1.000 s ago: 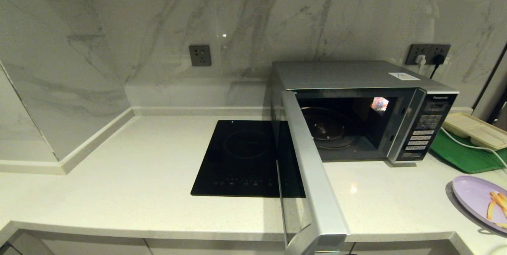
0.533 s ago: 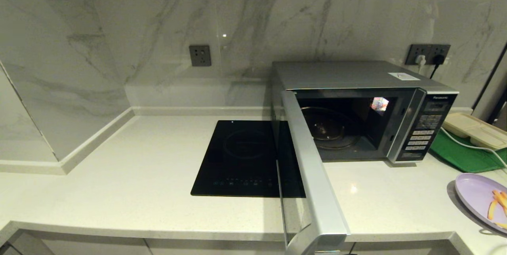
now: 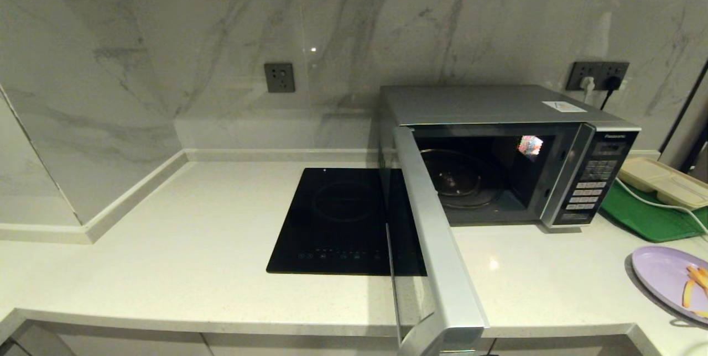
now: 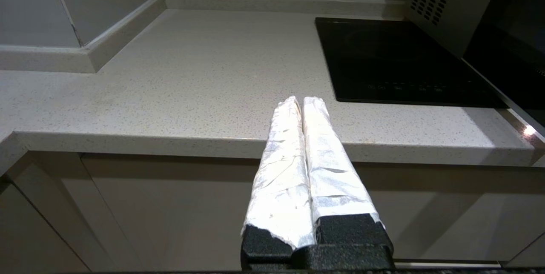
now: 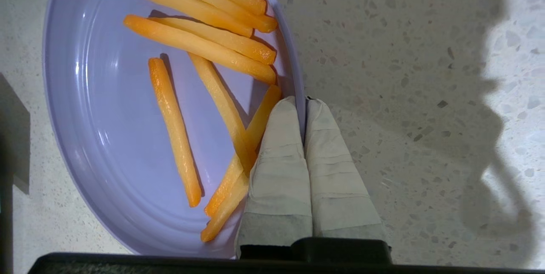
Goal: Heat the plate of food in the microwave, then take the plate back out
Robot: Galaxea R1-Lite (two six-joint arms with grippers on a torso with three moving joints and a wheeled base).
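Note:
The lilac plate of food [image 3: 664, 276] sits at the right end of the counter, cut off by the head view's edge, with orange-yellow sticks [image 3: 694, 284] on it. In the right wrist view my right gripper [image 5: 301, 101] is shut on the plate's rim [image 5: 294, 65], one finger inside beside the sticks [image 5: 200, 46] and one outside. The silver-grey microwave [image 3: 498, 104] stands at the back right. Its door [image 3: 437, 245] is swung wide toward me, and the glass turntable [image 3: 459, 179] is bare. My left gripper [image 4: 302, 100] is shut and empty, parked in front of the counter edge.
A flat black cooktop [image 3: 337, 220] is set into the counter left of the open door. A green tray [image 3: 647, 215] with a beige compartment tray [image 3: 664, 179] lies right of the microwave, a white cable across it. The marble wall and sockets are behind.
The plate shifted a touch to the right and came back to about the same place. Nothing else differs.

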